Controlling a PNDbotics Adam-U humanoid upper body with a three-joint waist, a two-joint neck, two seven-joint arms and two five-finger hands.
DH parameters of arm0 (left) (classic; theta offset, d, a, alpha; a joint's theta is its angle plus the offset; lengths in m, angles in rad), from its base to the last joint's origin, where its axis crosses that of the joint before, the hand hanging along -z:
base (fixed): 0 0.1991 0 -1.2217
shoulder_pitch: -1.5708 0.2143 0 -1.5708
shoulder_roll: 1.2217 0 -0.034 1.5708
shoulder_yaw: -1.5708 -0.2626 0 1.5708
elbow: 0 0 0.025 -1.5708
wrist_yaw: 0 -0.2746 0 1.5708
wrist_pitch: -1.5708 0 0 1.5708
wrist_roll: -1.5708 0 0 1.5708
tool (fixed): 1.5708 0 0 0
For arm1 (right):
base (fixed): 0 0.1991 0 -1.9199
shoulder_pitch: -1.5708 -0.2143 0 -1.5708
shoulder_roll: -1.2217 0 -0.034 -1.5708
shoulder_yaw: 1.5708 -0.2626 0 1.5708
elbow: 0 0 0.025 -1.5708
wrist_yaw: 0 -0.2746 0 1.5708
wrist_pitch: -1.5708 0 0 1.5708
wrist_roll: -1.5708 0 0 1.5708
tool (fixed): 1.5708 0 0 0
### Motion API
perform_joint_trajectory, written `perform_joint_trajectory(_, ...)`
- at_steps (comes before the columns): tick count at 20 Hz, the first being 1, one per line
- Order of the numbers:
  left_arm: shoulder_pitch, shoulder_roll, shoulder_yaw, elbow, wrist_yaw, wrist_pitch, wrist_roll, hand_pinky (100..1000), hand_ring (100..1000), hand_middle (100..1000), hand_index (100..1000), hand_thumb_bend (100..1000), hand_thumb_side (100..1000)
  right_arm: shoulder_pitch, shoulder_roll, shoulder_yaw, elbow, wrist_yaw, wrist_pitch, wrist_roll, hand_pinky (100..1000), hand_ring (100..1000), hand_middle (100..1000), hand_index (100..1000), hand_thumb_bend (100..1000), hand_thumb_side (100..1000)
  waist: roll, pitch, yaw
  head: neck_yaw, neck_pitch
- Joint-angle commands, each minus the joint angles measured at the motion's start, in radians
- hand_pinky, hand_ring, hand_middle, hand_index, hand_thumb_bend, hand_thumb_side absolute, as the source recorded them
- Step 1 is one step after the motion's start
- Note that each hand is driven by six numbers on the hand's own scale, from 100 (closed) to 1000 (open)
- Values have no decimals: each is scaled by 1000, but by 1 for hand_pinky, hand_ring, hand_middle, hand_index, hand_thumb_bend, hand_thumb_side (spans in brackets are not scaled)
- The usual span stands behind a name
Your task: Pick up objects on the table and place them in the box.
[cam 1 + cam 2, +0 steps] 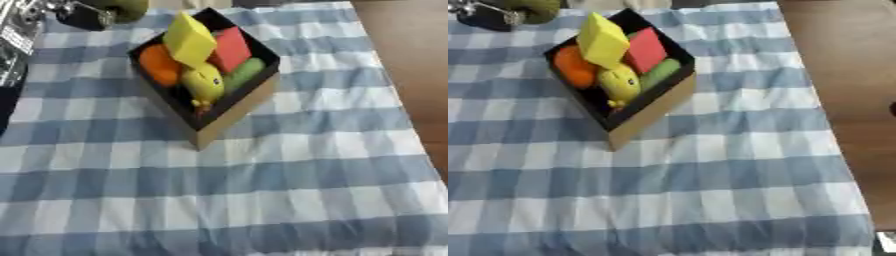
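Cardboard box (229, 116) of blocky yellow (189, 40) and red (231, 48) shapes; left hand (83, 15) grip unclear.

the box (229, 114), black inside with tan cardboard walls, sits cornerwise on the far part of the table. packed in it: a yellow block (189, 40) tilted on top, a red block (232, 49) beside it, an orange round thing (158, 65), a yellow duck-like toy (203, 82), a green piece (244, 73).
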Motion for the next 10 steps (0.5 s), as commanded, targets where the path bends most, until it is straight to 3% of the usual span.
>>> perform_joint_trajectory(1, -28, 3, -29, -48, 48, -17, -21, 700, 630, 499, 628, 100, 100, -4, -22, -9, -20, -9, -74, 76, 1000, 1000, 293, 994, 100, 491, -4, -29, -2, 0, 5)
perform_joint_trajectory(5, -25, -15, -80, -63, 96, -36, -52, 704, 627, 498, 627, 100, 100, -7, -24, -9, -20, -11, -68, 76, 1000, 1000, 294, 994, 100, 492, -3, -29, -5, 0, 5)
perform_joint_trajectory(10, -9, -38, -100, -72, 125, -38, -84, 701, 623, 494, 623, 100, 100, -9, -22, -9, -20, -9, -66, 76, 1000, 1000, 291, 995, 100, 492, -3, -27, -7, 0, 5)
